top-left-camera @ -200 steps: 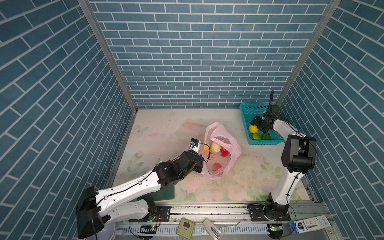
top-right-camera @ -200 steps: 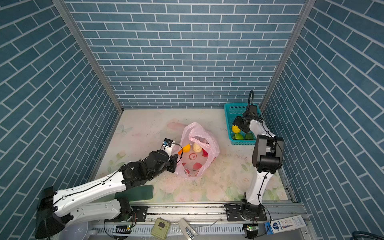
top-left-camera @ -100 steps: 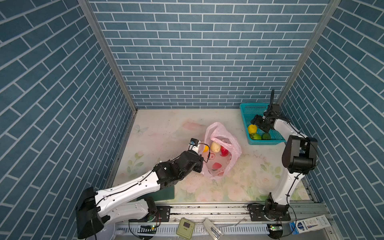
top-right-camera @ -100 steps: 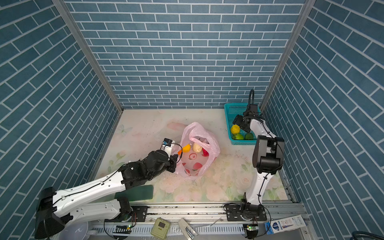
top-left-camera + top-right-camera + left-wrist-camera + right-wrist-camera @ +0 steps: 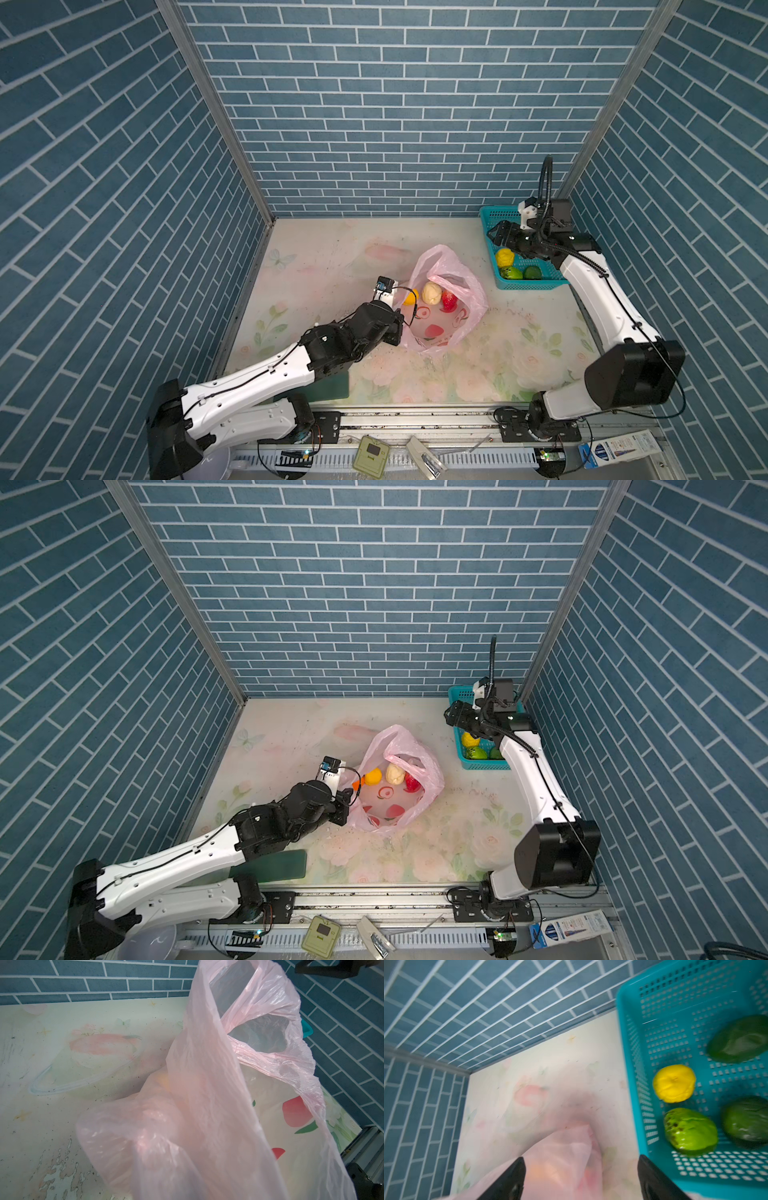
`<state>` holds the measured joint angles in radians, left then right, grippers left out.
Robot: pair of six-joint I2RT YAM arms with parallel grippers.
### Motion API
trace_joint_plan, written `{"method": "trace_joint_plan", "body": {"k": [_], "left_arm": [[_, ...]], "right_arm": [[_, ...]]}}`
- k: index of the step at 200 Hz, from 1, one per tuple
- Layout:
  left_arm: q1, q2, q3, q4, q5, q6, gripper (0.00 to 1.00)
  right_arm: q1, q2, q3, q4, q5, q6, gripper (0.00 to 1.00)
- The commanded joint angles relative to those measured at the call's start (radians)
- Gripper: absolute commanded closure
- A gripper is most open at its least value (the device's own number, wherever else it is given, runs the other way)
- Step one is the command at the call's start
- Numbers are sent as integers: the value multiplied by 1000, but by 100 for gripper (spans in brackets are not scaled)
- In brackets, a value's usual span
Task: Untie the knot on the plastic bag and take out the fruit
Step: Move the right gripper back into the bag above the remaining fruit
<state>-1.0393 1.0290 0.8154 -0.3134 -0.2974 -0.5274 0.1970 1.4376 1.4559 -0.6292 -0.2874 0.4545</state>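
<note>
Twin arms, white shells and black joints.
The left arm (image 5: 253, 390) and right arm (image 5: 594, 299) share one build: smooth white link shells, blocky black joint housings, and a thin black cable (image 5: 245, 376) running along each shell. A small white camera module (image 5: 385, 294) sits at the left wrist (a blue-faced board on top of it); the right wrist has a similar white block (image 5: 527, 214) beneath a looping black hose (image 5: 543, 178). The right gripper (image 5: 581, 1159) shows matte black, wedge-shaped fingers (image 5: 508, 1182).
</note>
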Motion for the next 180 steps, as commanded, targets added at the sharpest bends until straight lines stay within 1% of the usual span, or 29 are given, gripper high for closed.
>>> {"method": "trace_joint_plan", "body": {"k": [1, 18, 37, 64, 88, 118, 121, 128, 180], "left_arm": [[-2, -10, 2, -22, -2, 16, 100], [-1, -10, 0, -19, -2, 19, 100], [-1, -16, -3, -18, -3, 23, 100], [-1, -27, -6, -24, -9, 23, 100], [-1, -34, -13, -27, -21, 23, 100], [-2, -37, -17, -26, -31, 19, 100], [-2, -37, -17, -26, -32, 18, 100], [-1, -37, -19, -24, -35, 17, 100], [0, -43, -13, -31, -65, 10, 100]], "right_arm": [[105, -90, -43, -89, -9, 8, 16], [204, -153, -75, -68, 32, 47, 16], [319, -191, -96, -44, 80, 84, 16], [478, -197, -110, -33, 147, 104, 17], [581, -181, -161, 3, 183, 93, 17], [674, -137, -241, 75, 194, 57, 17], [682, -132, -250, 85, 217, 52, 17], [697, -123, -272, 108, 227, 43, 17], [751, -55, -442, 272, 259, 5, 19]]}}
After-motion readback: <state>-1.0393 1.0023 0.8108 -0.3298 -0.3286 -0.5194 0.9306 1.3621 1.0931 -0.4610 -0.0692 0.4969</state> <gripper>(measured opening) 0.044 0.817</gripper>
